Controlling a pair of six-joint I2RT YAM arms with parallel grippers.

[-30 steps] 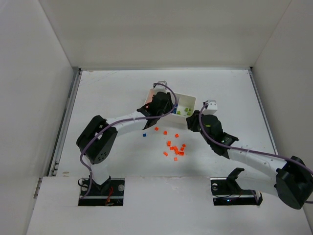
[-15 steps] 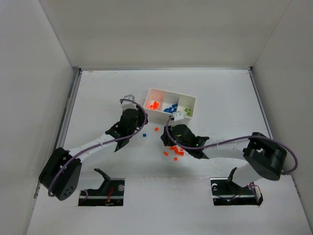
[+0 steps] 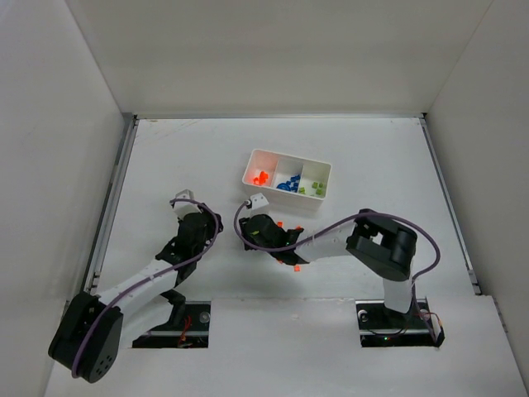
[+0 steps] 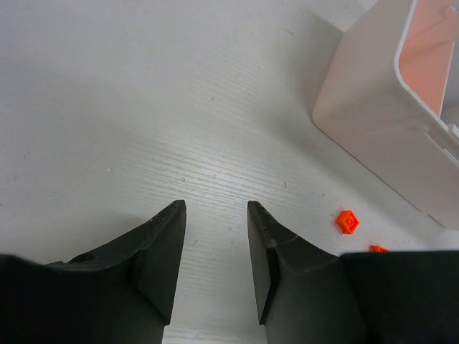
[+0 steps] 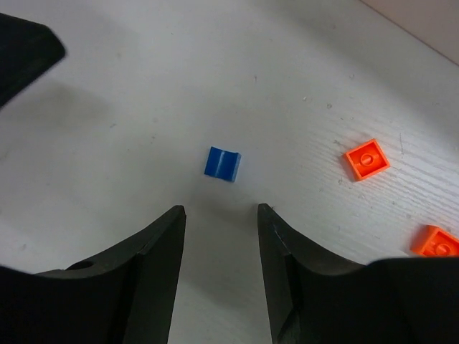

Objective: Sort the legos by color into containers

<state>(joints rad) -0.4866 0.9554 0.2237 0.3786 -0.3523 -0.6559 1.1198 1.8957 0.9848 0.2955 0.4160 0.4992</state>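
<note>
- Pointing down at the counter (image 3: 372, 149), the right pincer (image 5: 219, 209) has its jaws about half open and grips nothing.
- A blue lego (image 5: 221, 163) lies flat just beyond its tips, at 12 o'clock in the wrist view; two orange legos (image 5: 367, 159) lie at 3 and 4 o'clock of it.
- The left pincer (image 4: 215, 208) stands partly open and empty, with the white tray (image 4: 366, 122) at its 1 o'clock.
- Seen from above, the tray holds orange-red pieces (image 3: 260, 176) in its 9 o'clock compartment, blue pieces (image 3: 287, 184) in the middle and green pieces (image 3: 310, 189) at 3 o'clock.
</note>
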